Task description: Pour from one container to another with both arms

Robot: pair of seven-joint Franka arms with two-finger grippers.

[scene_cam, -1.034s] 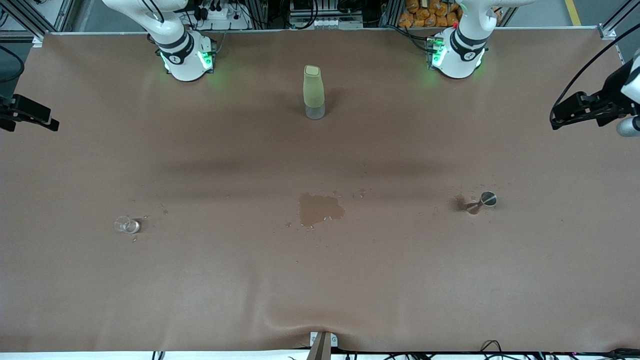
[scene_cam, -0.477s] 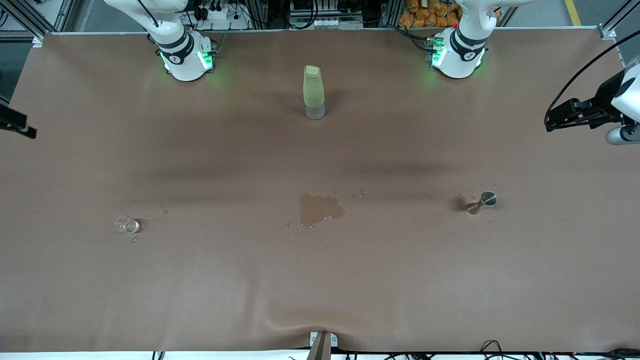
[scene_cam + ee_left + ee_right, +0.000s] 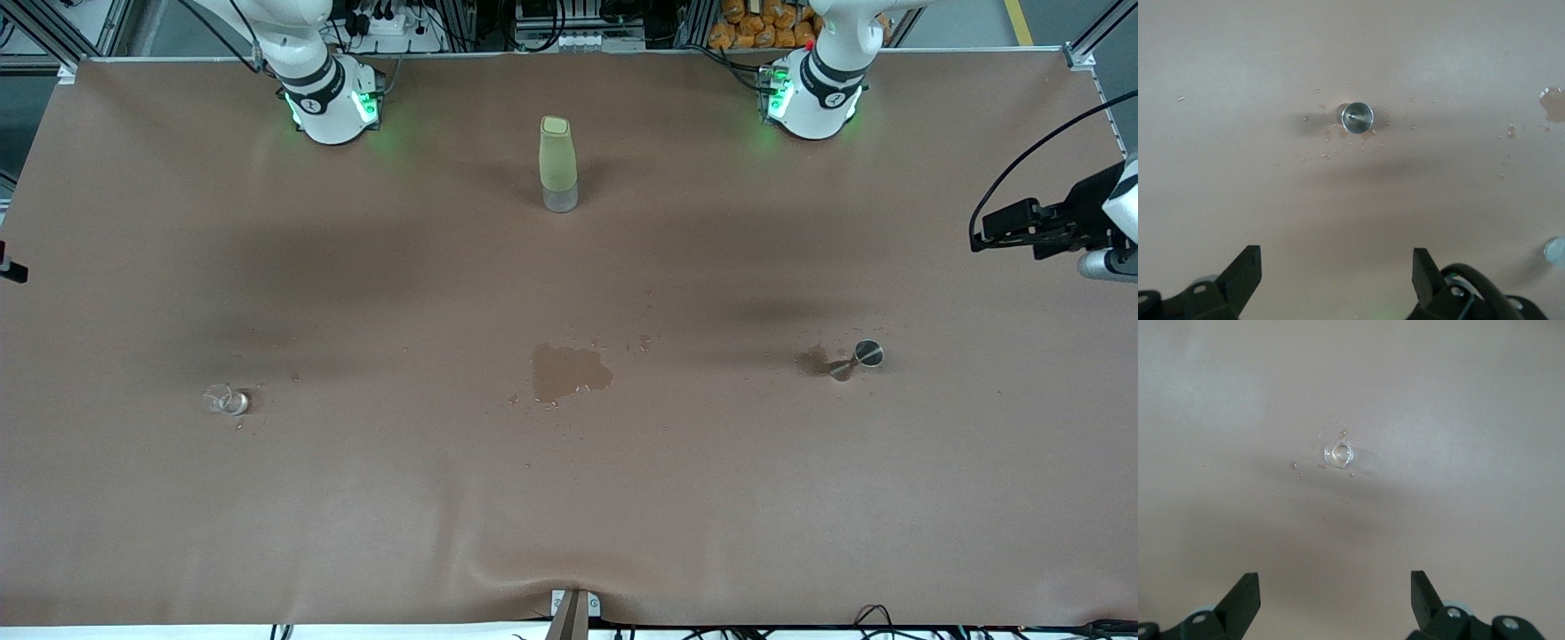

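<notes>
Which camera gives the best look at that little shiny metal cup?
The left wrist view: it looks straight down into the metal cup, among scattered droplets. The front view shows it small, from the side, beside a wet stain. The right wrist view misses it.

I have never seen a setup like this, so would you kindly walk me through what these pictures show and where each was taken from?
These are two white robot arms bolted along one edge of a brown-covered table. The wide picture comes from a high camera facing them. The other two come from cameras on the arms' wrists, looking down past each arm's own black fingers.

The left gripper hangs over the left arm's end of the table, open, holding nothing; its camera looks down on a small metal jigger. The right gripper, also open and empty, is barely in the wide picture; its camera looks down on a small clear glass.

A tall green bottle stands upright between the two bases. Nearer the front camera, a dark wet patch lies mid-table, with droplets around the jigger and glass.
</notes>
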